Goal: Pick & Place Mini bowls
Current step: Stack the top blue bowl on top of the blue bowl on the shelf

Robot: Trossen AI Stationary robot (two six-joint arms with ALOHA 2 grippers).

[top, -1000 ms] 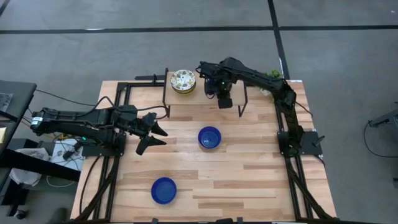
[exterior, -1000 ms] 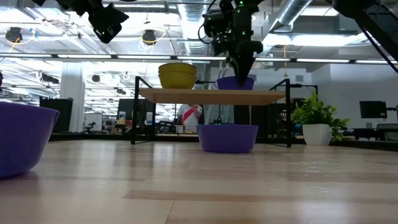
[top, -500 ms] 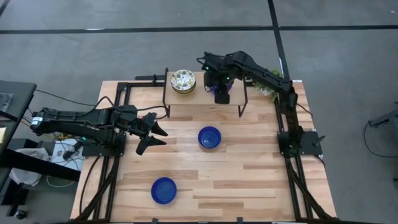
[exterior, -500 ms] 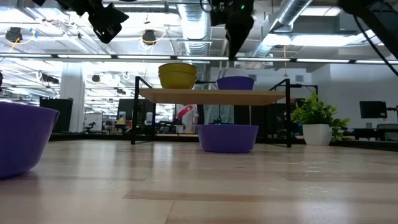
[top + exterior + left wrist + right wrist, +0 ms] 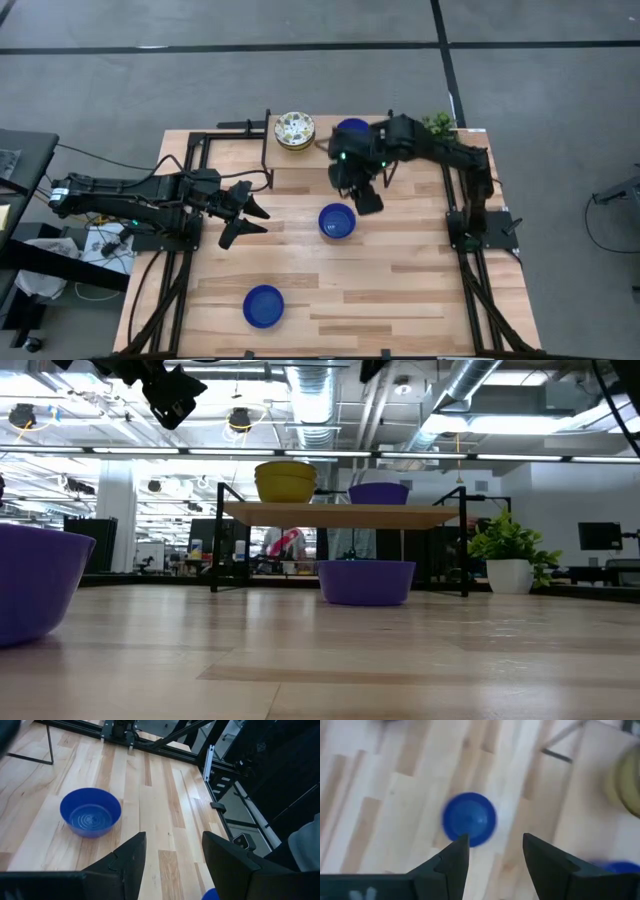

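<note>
Right gripper (image 5: 366, 200) open, just beside centre blue bowl (image 5: 337, 221).

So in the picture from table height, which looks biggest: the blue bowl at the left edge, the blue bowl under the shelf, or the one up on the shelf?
1. Left-edge bowl, though it is nearest the camera.
2. Bowl under the shelf.
3. Bowl on the shelf.
From above, they look alike.

My left arm reaches in from the left side, stretched low and nearly level over the tabletop (image 5: 400, 290). Its left gripper (image 5: 248, 219) points toward the middle, and I see its two dark fingers (image 5: 125, 862) spread wide with nothing between them. My right arm bends in from the right rear, elbow raised. Its right gripper (image 5: 364, 198) hangs above the tabletop's centre, aimed downward, fingers (image 5: 452, 862) parted and empty.
</note>
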